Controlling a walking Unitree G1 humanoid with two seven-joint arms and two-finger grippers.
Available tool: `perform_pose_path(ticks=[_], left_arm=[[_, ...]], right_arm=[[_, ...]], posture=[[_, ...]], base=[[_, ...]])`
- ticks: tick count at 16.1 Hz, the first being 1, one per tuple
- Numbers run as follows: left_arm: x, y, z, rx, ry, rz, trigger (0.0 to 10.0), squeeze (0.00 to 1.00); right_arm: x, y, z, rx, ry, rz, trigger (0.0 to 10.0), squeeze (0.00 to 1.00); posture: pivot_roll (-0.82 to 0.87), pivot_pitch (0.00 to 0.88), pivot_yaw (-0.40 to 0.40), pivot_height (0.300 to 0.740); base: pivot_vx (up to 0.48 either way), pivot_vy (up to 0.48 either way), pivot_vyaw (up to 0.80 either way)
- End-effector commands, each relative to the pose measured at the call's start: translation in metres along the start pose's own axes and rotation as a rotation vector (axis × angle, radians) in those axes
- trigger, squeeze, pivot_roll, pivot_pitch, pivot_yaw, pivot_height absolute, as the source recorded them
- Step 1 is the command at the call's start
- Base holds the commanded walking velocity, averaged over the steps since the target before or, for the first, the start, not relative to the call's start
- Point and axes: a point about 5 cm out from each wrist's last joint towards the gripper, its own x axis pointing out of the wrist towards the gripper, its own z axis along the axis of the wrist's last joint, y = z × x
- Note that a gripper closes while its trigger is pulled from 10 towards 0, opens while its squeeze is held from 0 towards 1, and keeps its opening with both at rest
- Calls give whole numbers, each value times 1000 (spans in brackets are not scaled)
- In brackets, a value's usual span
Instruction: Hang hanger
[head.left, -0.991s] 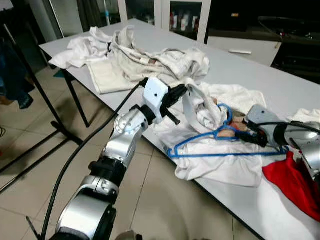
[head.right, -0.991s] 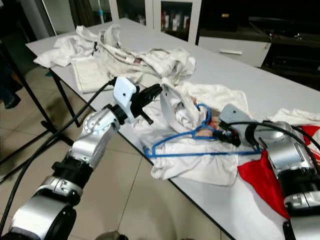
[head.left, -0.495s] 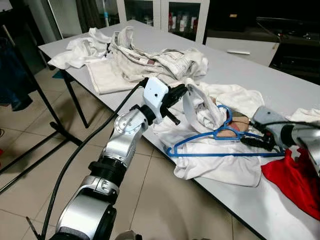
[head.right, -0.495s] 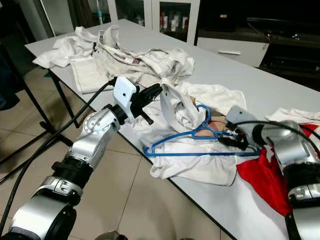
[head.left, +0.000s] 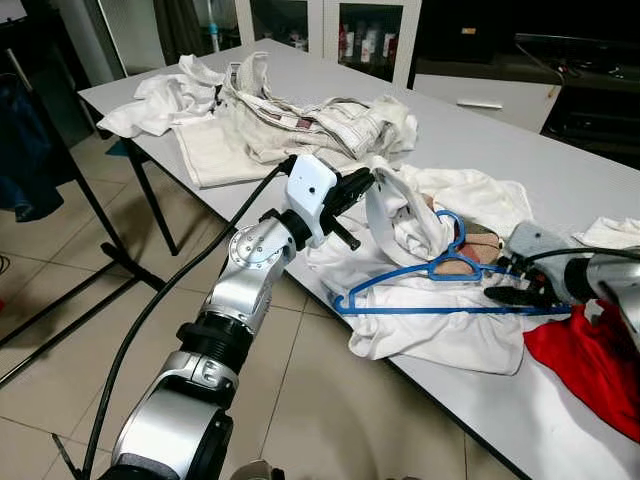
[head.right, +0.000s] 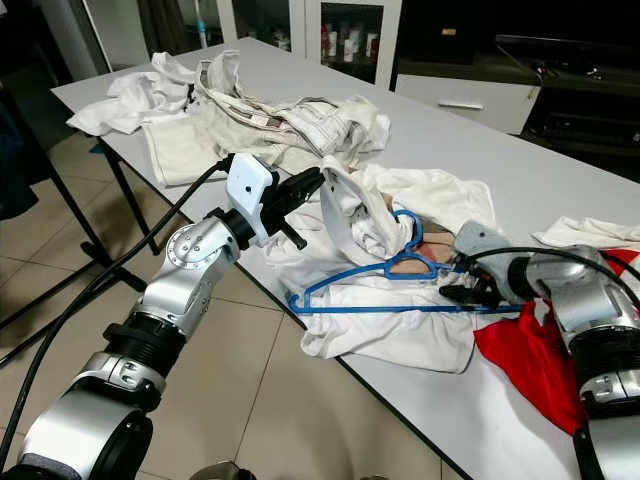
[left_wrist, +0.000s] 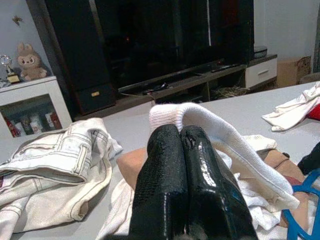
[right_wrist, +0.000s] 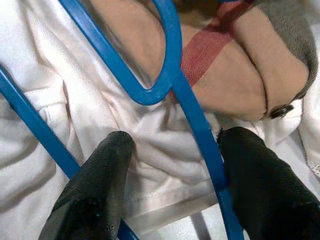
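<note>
Since a second ago the right gripper (head.left: 505, 292) has barely moved, staying at the blue hanger's right end. Its fingers stand spread there; the right wrist view shows one fingertip (right_wrist: 262, 190) touching the hanger's sloping arm and the other (right_wrist: 95, 185) beside the bottom bar, with white cloth (right_wrist: 150, 135) between them, a detail too small to make out from the head. The hanger lies flat on the white garment (head.left: 430, 325) near the table's (head.left: 560, 170) front edge, a red cloth (head.left: 585, 365) at 4 o'clock. At 10 o'clock from it, the left gripper (head.left: 368, 182) is clamped on a lifted white collar (left_wrist: 210, 122). At 11 o'clock lies a pile of pale clothes (head.left: 300, 115).
</note>
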Motion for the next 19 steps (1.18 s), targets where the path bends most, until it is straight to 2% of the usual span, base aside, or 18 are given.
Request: perform_pose_path(ticks=[1, 2, 3, 8, 10, 11, 17, 19], left_arm=[[1, 1, 2, 20, 1, -2, 10000, 0], [1, 1, 2, 20, 1, -3, 10000, 0], [1, 1, 2, 22, 1, -2, 10000, 0], [1, 1, 2, 22, -1, 0, 10000, 0], [1, 2, 2, 22, -1, 0, 10000, 0], [1, 2, 2, 22, -1, 0, 10000, 0], [1, 2, 2, 22, -1, 0, 10000, 0], [1, 1, 2, 21, 0, -2, 10000, 0]], right_arm=[[-3, -3, -2, 3, 17, -8, 2863, 0], [-3, -3, -3, 4, 20, -9, 1804, 0], [-2, -3, -3, 5, 22, -9, 0, 0], [0, -4, -5, 16, 33, -45, 0, 0], [-3, -13, -4, 49, 28, -121, 0, 0], [-3, -13, -4, 49, 28, -121, 0, 0], [-22, -31, 10, 35, -26, -273, 0, 0], [-27, -31, 11, 21, -34, -326, 0, 0]], posture=[[-22, 0, 30, 723], [-22, 0, 30, 723], [-20, 0, 30, 723], [-19, 0, 30, 723], [-21, 0, 32, 723], [-21, 0, 32, 723], [-23, 0, 33, 723], [-28, 0, 35, 723]], base=[[0, 0, 0], [0, 0, 0], [0, 0, 0], [0, 0, 0], [0, 0, 0], [0, 0, 0], [0, 0, 0], [0, 0, 0]])
